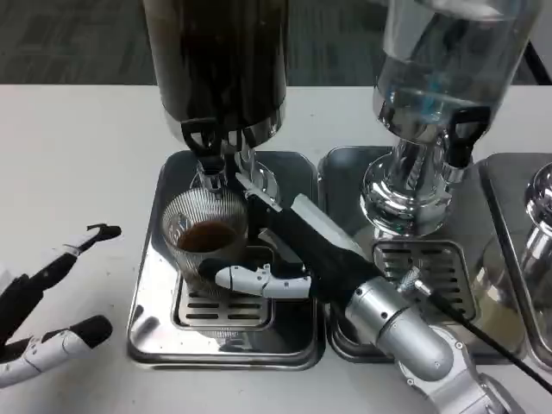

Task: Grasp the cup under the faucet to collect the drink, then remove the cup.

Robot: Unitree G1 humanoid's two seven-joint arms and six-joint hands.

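A ribbed clear glass cup (203, 233) with a little dark drink in its bottom stands on the drip grate of the left steel tray (153, 304), right under the black faucet (205, 143) of the dark drink dispenser (217, 60). My right hand (289, 250) is open around the cup from its right side, one finger curling round the near side and others behind it. My left hand (47, 306) hovers at the lower left, off the tray, fingers spread and holding nothing.
A second dispenser (440, 78) with clear liquid stands on its own steel tray (470, 233) to the right, its black tap (461, 134) just above my right forearm. A third steel base (539, 207) shows at the right edge. White tabletop lies to the left.
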